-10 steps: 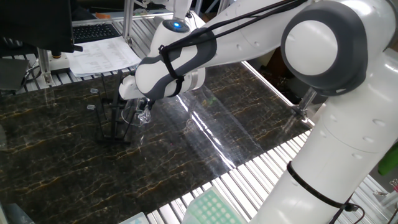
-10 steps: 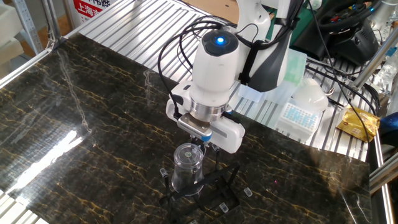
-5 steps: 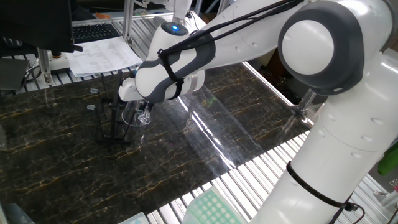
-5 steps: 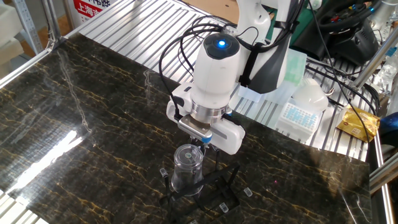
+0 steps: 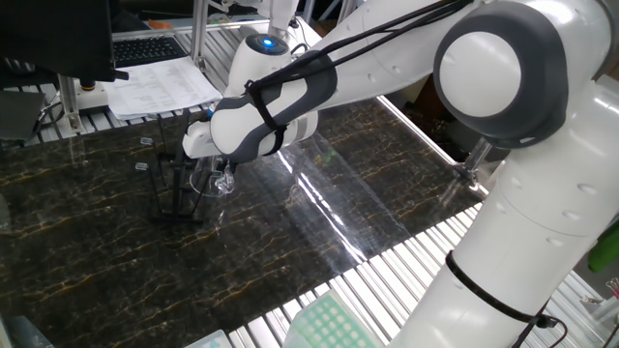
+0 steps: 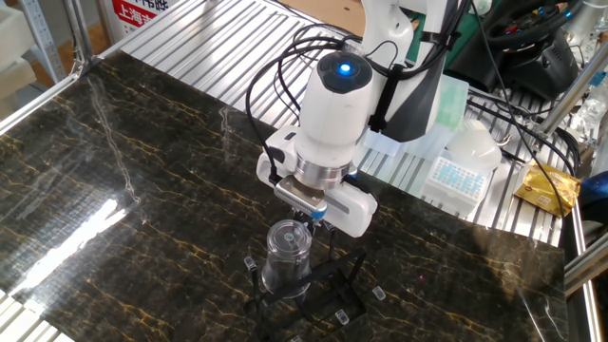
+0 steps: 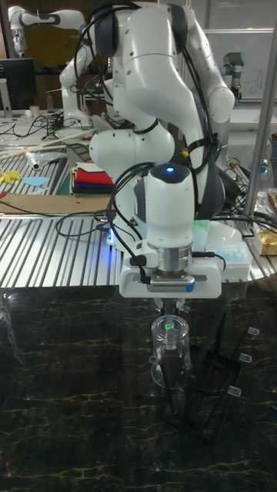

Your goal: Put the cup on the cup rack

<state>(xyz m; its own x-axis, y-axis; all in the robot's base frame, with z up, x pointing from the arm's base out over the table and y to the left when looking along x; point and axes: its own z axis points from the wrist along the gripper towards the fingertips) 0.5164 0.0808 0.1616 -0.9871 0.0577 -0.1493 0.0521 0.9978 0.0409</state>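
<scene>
The cup (image 6: pixel 285 256) is upside down, its thick base up, and it sits over a prong on the near-left side of the rack (image 6: pixel 318 285), just below the middle of the other fixed view. In the tall view the cup (image 7: pixel 169 350) seems to hang on a thin black wire, with the rest of the rack (image 7: pixel 219 377) to its right. In the first fixed view the glass is hard to see; only a pale shimmer shows beside the rack (image 5: pixel 174 188) at left centre.

The claw (image 6: pixel 312 222) is on the robot's side of the cup's base, very near to it. I cannot tell if its fingers grip the cup or are already free.

As I judge it, the placing is nearly done: the cup appears to rest on the rack. What is left is to release it, unless that is already done, and to lift away without pulling the cup off the prong.

Compared with one second ago, the wrist has hardly moved in the other fixed view, while cup and rack stay in the same place. This suggests no start of retreat yet.

All stands on the dark marbled tabletop (image 6: pixel 142 190).
</scene>
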